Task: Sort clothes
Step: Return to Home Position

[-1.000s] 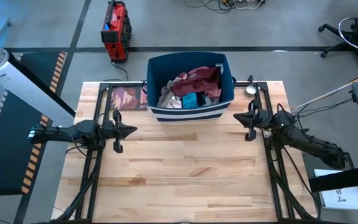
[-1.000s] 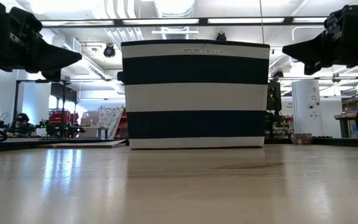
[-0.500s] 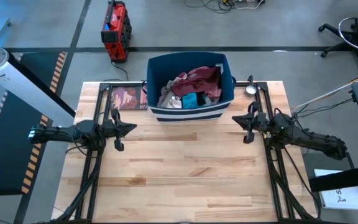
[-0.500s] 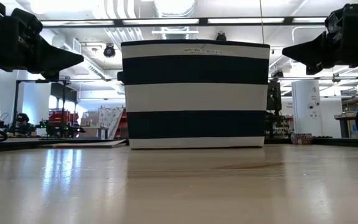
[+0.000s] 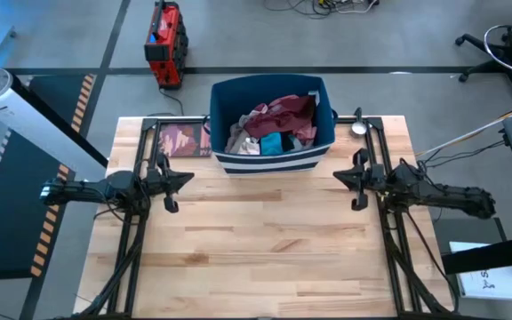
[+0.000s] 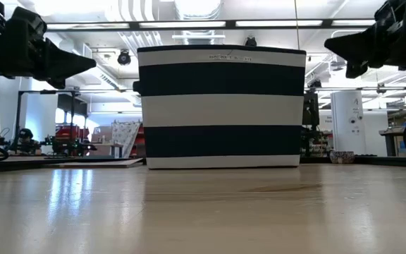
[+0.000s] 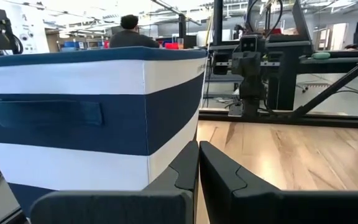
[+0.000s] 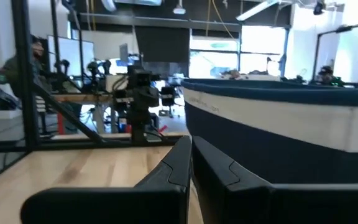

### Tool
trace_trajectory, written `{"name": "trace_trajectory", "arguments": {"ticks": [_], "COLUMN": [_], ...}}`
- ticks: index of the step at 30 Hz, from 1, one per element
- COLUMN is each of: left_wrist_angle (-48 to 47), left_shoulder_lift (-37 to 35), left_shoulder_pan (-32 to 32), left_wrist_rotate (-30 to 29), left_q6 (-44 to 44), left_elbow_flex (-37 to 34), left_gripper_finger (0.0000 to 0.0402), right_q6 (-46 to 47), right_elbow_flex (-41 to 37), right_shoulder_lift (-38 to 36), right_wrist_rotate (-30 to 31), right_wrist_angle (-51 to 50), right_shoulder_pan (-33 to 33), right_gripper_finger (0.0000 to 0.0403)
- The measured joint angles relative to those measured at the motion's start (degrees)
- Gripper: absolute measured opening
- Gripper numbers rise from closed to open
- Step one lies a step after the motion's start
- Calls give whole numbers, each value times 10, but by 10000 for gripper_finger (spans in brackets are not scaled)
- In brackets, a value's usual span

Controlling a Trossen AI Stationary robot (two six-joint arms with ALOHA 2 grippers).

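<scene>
The clothes lie heaped in the dark blue, white-striped bin (image 5: 274, 162) at the table's far middle: a maroon piece (image 5: 284, 110) on top, a teal piece (image 5: 272, 142) and pale grey fabric (image 5: 241, 142) beside it. In the low view only the bin's wall (image 6: 220, 106) shows; the clothes are hidden. My left gripper (image 5: 190, 177) hovers shut and empty to the left of the bin, pointing right; its wrist view shows the closed fingers (image 7: 199, 152) by the bin's corner (image 7: 166, 106). My right gripper (image 5: 335, 174) hovers shut and empty to the right of the bin, pointing left.
A flat printed sheet (image 5: 180, 140) lies on the table left of the bin, and a small round metal object (image 5: 359, 127) right of it. Bare wooden tabletop (image 5: 265, 249) spreads toward the near edge. People show in the room behind (image 7: 128, 31).
My right arm has swung so that it lies more level across the table, and its gripper has risen a little and shifted slightly toward the near edge. It stays shut. The bin and clothes have not moved.
</scene>
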Motion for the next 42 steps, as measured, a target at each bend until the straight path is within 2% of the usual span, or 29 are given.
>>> {"name": "trace_trajectory", "arguments": {"ticks": [5, 11, 17, 23, 29, 35, 42], "left_wrist_angle": [-1, -1, -19, -27, -28, -30, -34], "left_shoulder_lift": [0, 0, 0, 0, 0, 1, 3], "left_shoulder_pan": [0, 0, 0, 0, 0, -1, -1], "left_wrist_rotate": [-8, -28, -37, -39, -39, -13, -3], "left_q6": [0, 3, -6, -17, -15, -24, -28], "left_elbow_flex": [0, 0, 1, 1, 1, 2, 2], "left_gripper_finger": [0, 0, 0, 0, 0, 0, 0], "right_q6": [13, 29, -11, -51, -53, -40, -26], "right_elbow_flex": [0, 0, 0, 0, 0, 0, 0], "right_shoulder_lift": [28, 94, 139, 101, 38, -4, -13], "right_wrist_rotate": [8, 19, 16, 27, 75, 75, 75], "right_wrist_angle": [27, 64, 126, 113, 15, -79, -99], "right_shoulder_pan": [7, 7, 7, 7, 7, 7, 7], "right_gripper_finger": [0, 0, 0, 0, 0, 0, 0]}}
